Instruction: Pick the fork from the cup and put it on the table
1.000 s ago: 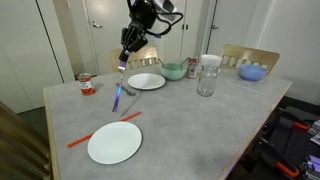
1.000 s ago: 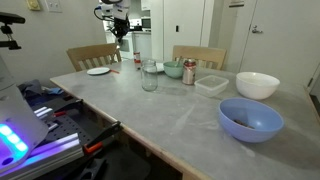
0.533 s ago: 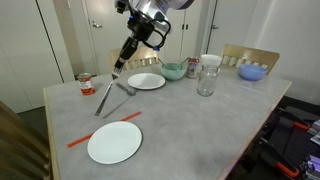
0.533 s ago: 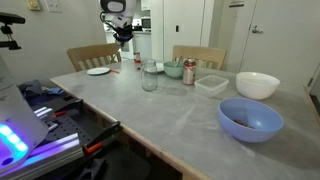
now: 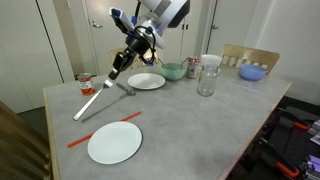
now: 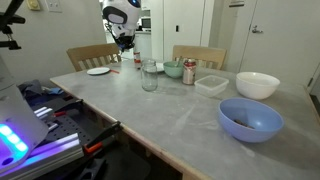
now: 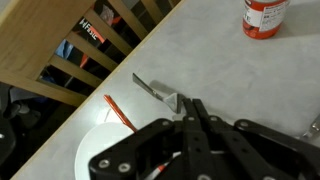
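My gripper (image 5: 120, 62) is shut on one end of the fork (image 5: 97, 93), a long pale silvery utensil that slants down and left, its low tip just above or on the table (image 5: 200, 125) near the left edge. In the wrist view the jaws (image 7: 188, 104) are closed on the fork (image 7: 155, 89), which points toward the table's wooden edge. The cup (image 5: 207, 80), a clear glass tumbler, stands empty right of the gripper, well apart; it also shows in an exterior view (image 6: 150, 75). From that side the gripper (image 6: 122, 40) is far back and the fork is too small to make out.
A white plate (image 5: 115, 142) and a red-orange stick (image 5: 77, 142) lie near the front. A short dark utensil (image 5: 126, 88), a second plate (image 5: 147, 81), a red can (image 5: 87, 85), a green bowl (image 5: 173, 71), a white bowl (image 5: 211, 62) and a blue bowl (image 5: 253, 72) stand behind.
The gripper has tilted and the fork has swung from hanging steeply to a long slant, its low end moving left and down toward the table edge.
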